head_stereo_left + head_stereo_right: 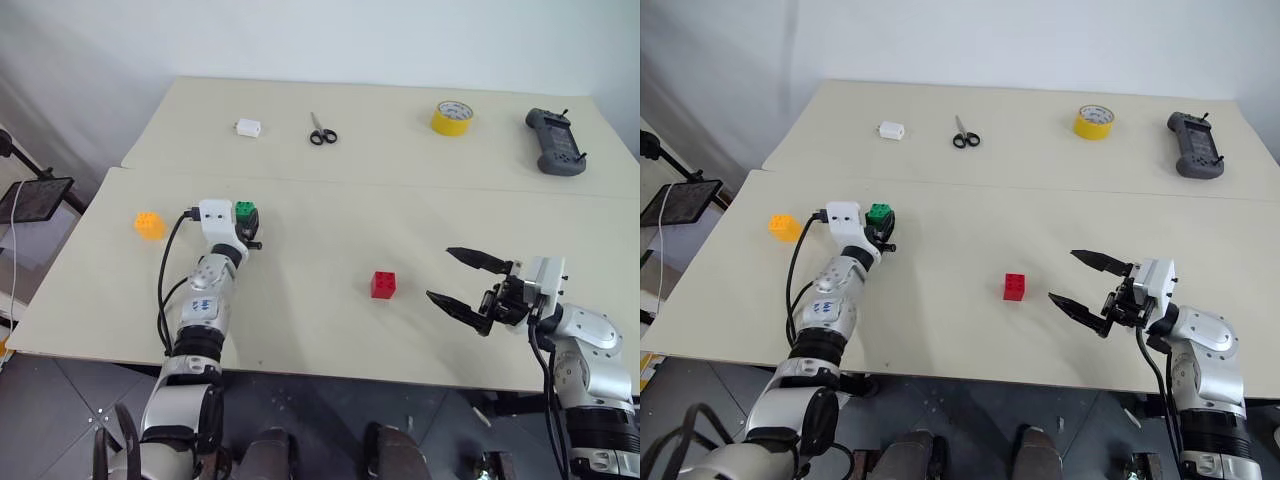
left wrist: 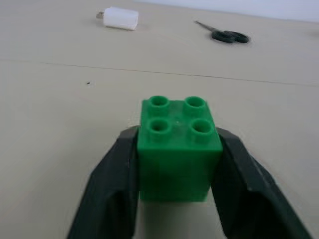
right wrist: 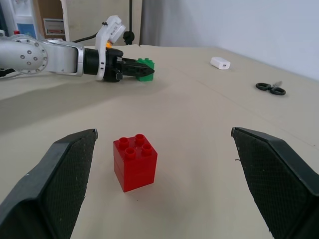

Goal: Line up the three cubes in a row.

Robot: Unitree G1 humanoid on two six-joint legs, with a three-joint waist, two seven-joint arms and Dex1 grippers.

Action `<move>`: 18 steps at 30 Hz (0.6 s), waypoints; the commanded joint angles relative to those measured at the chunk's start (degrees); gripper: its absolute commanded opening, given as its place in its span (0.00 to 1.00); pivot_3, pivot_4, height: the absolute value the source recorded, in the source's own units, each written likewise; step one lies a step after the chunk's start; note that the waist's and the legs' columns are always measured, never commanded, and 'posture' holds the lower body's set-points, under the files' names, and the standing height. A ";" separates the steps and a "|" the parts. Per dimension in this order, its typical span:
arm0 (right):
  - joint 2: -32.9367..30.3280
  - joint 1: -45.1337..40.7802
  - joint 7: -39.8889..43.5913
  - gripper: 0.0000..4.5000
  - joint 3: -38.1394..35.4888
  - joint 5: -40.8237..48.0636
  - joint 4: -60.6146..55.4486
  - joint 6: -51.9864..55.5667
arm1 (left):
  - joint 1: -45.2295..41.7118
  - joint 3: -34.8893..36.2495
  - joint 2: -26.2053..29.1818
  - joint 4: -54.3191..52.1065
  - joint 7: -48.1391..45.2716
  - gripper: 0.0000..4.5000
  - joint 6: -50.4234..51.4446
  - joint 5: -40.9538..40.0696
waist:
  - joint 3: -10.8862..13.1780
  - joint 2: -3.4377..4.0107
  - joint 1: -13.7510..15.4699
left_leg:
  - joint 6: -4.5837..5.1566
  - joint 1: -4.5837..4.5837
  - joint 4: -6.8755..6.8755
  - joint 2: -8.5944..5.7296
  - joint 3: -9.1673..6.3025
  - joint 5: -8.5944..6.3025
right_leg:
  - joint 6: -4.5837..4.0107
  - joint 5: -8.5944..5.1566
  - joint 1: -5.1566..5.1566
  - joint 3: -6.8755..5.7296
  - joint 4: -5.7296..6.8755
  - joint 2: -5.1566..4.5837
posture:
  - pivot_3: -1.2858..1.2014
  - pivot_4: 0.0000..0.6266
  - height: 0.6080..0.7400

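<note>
We see the left arm stretched forward over the near table, its gripper (image 1: 246, 222) held level and pointing away from the robot, the two black fingers (image 2: 119, 174) pressed against opposite sides of the green cube (image 2: 178, 144) — a firm clamp, with the cube upright and its four studs facing up. In the left wrist view the cube's underside sits at or just above the tabletop; we cannot tell whether it touches. The right arm is bent at the table's near right edge, its gripper (image 1: 467, 283) turned toward the robot's left and tilted slightly upward, jaws spread wide with nothing between them. The red cube (image 1: 383, 284) stands upright on the table just to the left of those open fingertips, apart from them; in the right wrist view it (image 3: 135, 162) lies ahead of the gap between the two fingers, nearer one finger (image 3: 55, 184) than the other. The orange-yellow cube (image 1: 149, 225) rests near the table's left edge, to the left of the left gripper and close to it — well apart from the red one.
</note>
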 commanded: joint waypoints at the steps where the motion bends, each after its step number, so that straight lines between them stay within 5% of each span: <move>1: -1.38 -0.64 0.32 1.00 -0.42 0.11 -0.65 -0.75 | 1.91 0.11 5.37 -6.48 -18.29 0.34 1.06 -7.05 | 0.00 0.00 -0.03 | 0.00 -0.02 0.01 0.01 0.00 0.00 | 0.00 0.00 -0.01 0.00 0.00 0.00 | 0.52 0.24 1.00; 5: -3.19 -0.47 0.87 1.00 -1.17 0.23 -0.17 -0.40 | 1.06 -3.78 15.23 -7.11 -48.68 0.34 1.89 -12.43 | 0.01 -0.01 -0.28 | -0.01 -0.08 0.02 0.02 0.05 0.00 | -0.01 0.00 -0.13 0.02 0.04 0.02 | 0.52 0.24 1.00; 9: -4.38 0.54 0.91 1.00 -1.52 0.55 -0.66 -0.23 | -3.03 -10.90 18.31 -2.79 -66.71 0.34 -1.29 -9.52 | 0.01 -0.01 0.59 | 0.00 -0.05 0.08 -0.01 0.03 -0.01 | 0.00 0.00 -0.01 0.01 0.01 0.00 | 0.52 0.24 1.00; 18: -5.40 8.38 -1.64 1.00 -3.51 1.93 -8.91 1.70 | -18.02 -19.37 9.45 25.78 -70.96 0.34 -16.97 3.42 | 0.05 -0.08 -0.21 | 0.05 -0.08 0.01 -0.02 0.12 -0.04 | 0.00 0.00 -0.06 -0.01 -0.04 0.00 | 0.52 0.24 1.00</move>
